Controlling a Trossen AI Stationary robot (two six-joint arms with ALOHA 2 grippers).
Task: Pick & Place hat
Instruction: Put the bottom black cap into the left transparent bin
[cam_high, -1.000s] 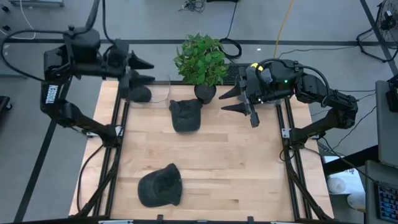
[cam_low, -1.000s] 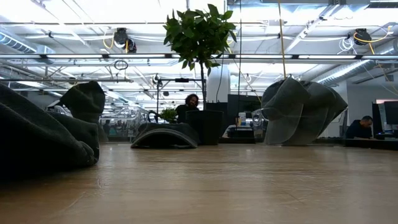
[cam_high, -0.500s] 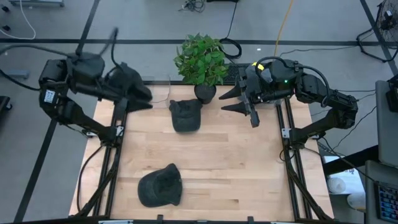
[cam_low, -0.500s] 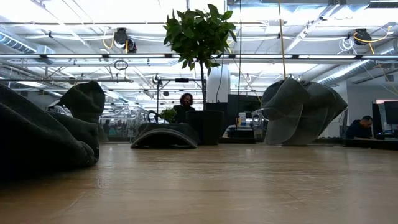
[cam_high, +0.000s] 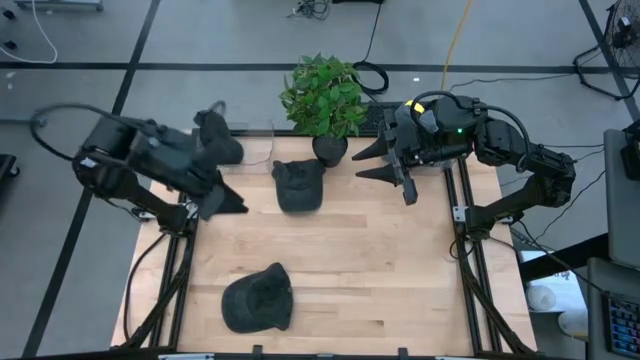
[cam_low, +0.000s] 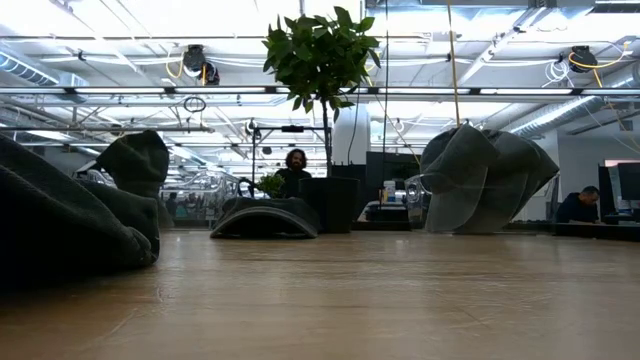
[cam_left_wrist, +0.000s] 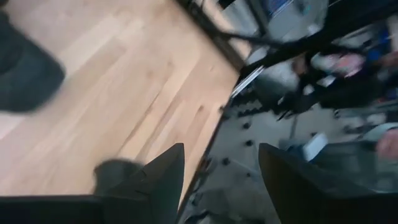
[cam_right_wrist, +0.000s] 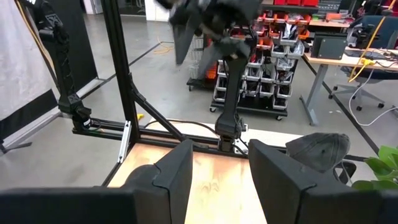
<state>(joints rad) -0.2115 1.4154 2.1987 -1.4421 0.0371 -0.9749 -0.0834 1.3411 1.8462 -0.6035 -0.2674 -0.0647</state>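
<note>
Two dark hats lie crown-up on the wooden table, and a third is propped up on a clear stand. The third sits in the far left corner (cam_high: 224, 150) (cam_right_wrist: 317, 149), one in front of the potted plant (cam_high: 298, 184) (cam_low: 265, 218), and one by the near edge (cam_high: 257, 298) (cam_low: 60, 230). My left gripper (cam_high: 228, 200) (cam_left_wrist: 221, 149) is open and empty. It hovers over the table's left edge, between the corner hat and the middle hat, pointing toward the near right. My right gripper (cam_high: 372, 162) (cam_right_wrist: 221, 146) is open and empty, waiting above the far right of the table.
A potted plant (cam_high: 325, 100) (cam_low: 322, 60) stands at the middle of the far edge, right behind the middle hat. Black frame rails (cam_high: 185, 250) run along the table's left and right sides. Bare wood (cam_high: 380, 270) spreads over the table's right half. People sit in the room behind.
My left arm has swung from above the far left corner toward the near edge. Its gripper has turned from pointing to the right to pointing toward the near right, and has come off the corner hat. The hats and my right arm have stayed where they were.
</note>
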